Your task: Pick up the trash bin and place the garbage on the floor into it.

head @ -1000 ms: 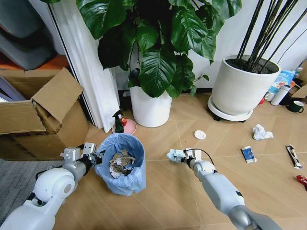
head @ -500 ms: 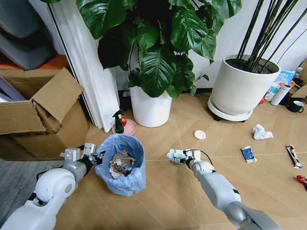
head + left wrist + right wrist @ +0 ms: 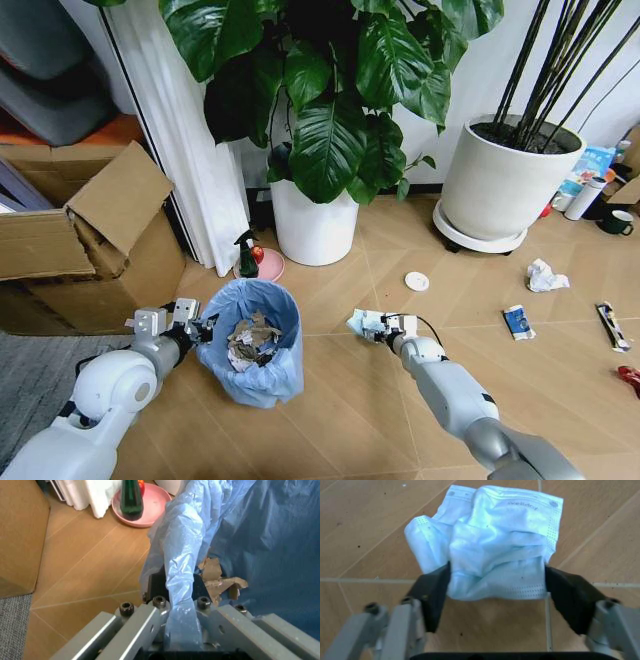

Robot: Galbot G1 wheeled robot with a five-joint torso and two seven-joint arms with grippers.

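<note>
Herringbone wooden floor [image 3: 360, 420] runs below two large white plant pots [image 3: 505, 185] and a cardboard box [image 3: 95, 250] along the wall.

Trash bin [image 3: 252, 340]: stands on the floor at the robot's left front, lined with a light blue bag and already holding brown and white paper scraps. The left gripper [image 3: 182, 603] is at the bin's left rim, its pads pinched together on the rim with a fold of the bag [image 3: 180, 570] caught between them. Judgement: the bin is light, but the liner is thin and slick, so the grip should bear on the stiff rim beneath, not on film alone.

Garbage in hand: a crumpled pale blue face mask [image 3: 492, 540] lies on the floor just right of the bin. The right gripper [image 3: 497, 592] is down at it, fingers [image 3: 432, 592] apart, one each side of the mask's near edge and touching or very nearly so (not yet closed on it). Judgement: soft, almost weightless cloth that will compress rather than resist; take it at the bunched middle, as a loose edge would likely slide free.

Remaining litter, well apart to the right: a small white lid [image 3: 417, 282], a crumpled tissue [image 3: 545, 275], a blue-white wrapper [image 3: 518, 321] and a thin dark wrapper [image 3: 612, 326].
</note>
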